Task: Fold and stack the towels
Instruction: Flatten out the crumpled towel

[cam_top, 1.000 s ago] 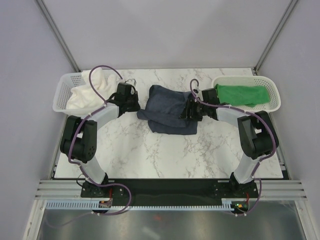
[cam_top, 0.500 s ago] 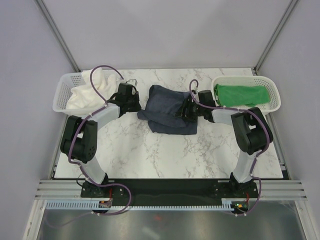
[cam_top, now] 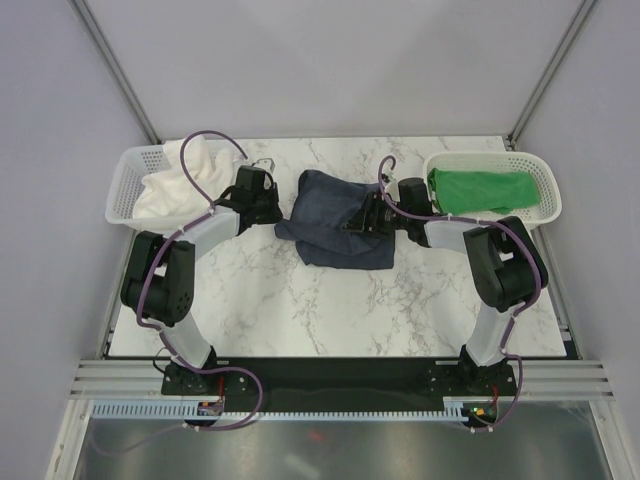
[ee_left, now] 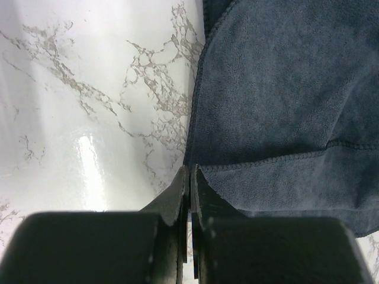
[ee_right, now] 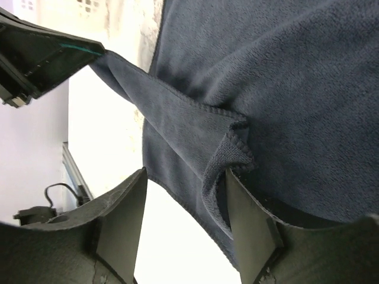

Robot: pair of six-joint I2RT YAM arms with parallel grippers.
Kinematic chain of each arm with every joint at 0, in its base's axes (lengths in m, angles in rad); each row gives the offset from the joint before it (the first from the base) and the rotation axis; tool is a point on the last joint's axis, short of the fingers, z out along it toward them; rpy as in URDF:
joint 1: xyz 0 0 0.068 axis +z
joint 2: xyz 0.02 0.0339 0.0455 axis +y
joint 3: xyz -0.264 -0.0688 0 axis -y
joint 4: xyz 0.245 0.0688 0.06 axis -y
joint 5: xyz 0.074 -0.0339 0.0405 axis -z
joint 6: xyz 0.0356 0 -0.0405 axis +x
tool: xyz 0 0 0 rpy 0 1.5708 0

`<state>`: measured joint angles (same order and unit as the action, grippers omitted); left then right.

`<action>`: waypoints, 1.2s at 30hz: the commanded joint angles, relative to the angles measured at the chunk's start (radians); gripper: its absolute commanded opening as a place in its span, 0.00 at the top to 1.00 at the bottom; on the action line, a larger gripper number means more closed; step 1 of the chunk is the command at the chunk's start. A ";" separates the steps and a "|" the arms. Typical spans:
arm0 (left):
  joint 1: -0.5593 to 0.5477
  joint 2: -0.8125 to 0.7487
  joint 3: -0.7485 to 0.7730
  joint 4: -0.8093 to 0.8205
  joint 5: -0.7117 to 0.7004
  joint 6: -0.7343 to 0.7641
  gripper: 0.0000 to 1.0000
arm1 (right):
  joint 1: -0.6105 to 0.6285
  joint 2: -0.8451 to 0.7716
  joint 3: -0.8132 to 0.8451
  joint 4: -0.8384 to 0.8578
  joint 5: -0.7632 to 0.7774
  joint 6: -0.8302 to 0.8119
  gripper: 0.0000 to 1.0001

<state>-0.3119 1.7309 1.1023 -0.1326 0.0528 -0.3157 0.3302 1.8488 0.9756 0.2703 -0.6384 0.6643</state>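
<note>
Barely begun: blue towel (cam_top: 335,225) rumpled on the tabletop (cam_top: 300,300), left hand (ee_left: 189,177) pinching its corner, right hand (ee_right: 183,195) wide around a hem; white towel (cam_top: 185,180) and green towel (cam_top: 480,190) sit in baskets (cam_top: 123,188).

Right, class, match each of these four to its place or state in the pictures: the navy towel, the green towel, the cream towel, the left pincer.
1. navy towel
2. green towel
3. cream towel
4. left pincer

A. in the right basket
B. shut on a towel edge
C. in the left basket
D. on the marble table

Pairs: 1-D, 2-A, 3-C, 4-B.
</note>
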 commanded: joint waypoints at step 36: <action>-0.009 -0.010 0.013 0.024 -0.037 0.006 0.98 | 0.004 0.148 0.199 -0.187 0.057 -0.275 0.50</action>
<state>-0.3164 1.7309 1.1023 -0.1326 0.0345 -0.3157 0.3317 1.9804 1.1137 0.1486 -0.6132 0.4950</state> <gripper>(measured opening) 0.033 0.498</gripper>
